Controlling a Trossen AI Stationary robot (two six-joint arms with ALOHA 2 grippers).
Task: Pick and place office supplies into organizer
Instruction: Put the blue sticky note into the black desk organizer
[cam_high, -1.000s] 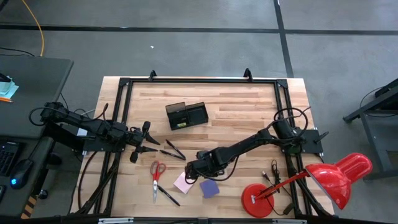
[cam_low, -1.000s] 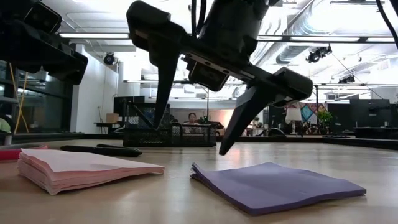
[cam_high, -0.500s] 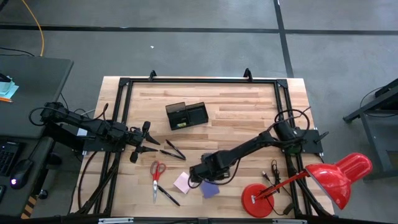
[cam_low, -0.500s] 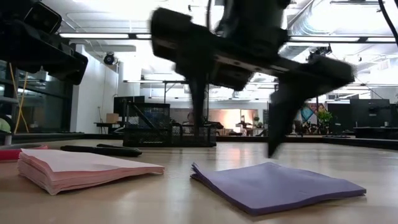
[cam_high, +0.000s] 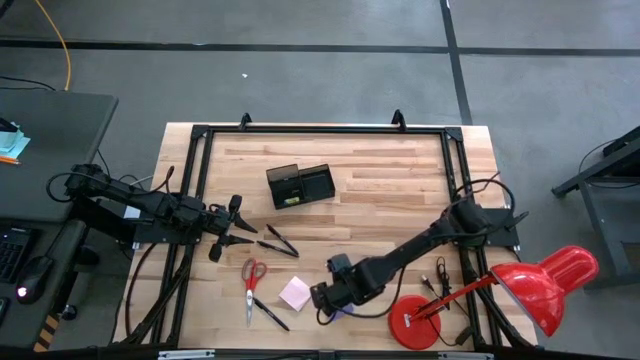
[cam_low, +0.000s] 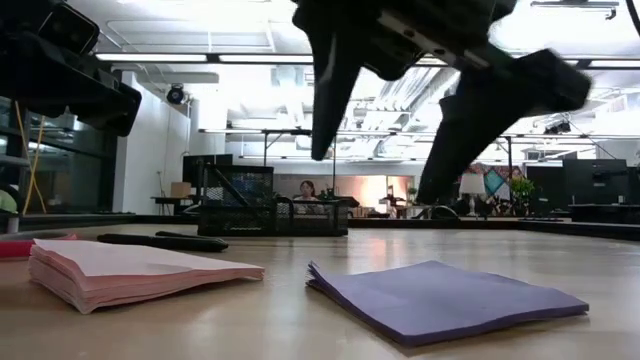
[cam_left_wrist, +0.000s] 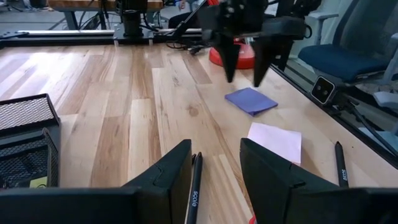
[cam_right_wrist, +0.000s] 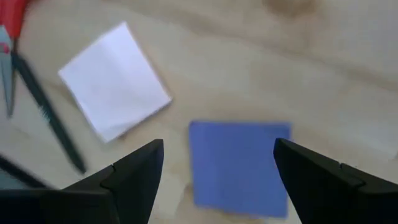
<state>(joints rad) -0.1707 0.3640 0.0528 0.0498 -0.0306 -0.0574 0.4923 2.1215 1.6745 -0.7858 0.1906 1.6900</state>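
Note:
My right gripper (cam_low: 390, 150) is open and hangs above the purple pad (cam_right_wrist: 239, 162), one finger over each side, touching nothing. That pad (cam_low: 450, 300) lies flat on the table near its near edge, and the arm mostly hides it in the high view. The pink pad (cam_high: 295, 292) lies just left of it. Red-handled scissors (cam_high: 252, 275) and a black pen (cam_high: 270, 315) lie further left. The black organizer (cam_high: 300, 185) stands toward the far side. My left gripper (cam_high: 235, 228) waits open at the left, above two pens (cam_high: 276, 242).
The red lamp's round base (cam_high: 415, 320) sits close to the right of the purple pad, with its head (cam_high: 545, 285) off the table's right near corner. A small dark item (cam_high: 440, 275) lies near the lamp. Bare wood stretches between the pads and the organizer.
My right gripper has risen a little and shifted slightly to the right, over the purple pad, and it stays open. The pads have not moved.

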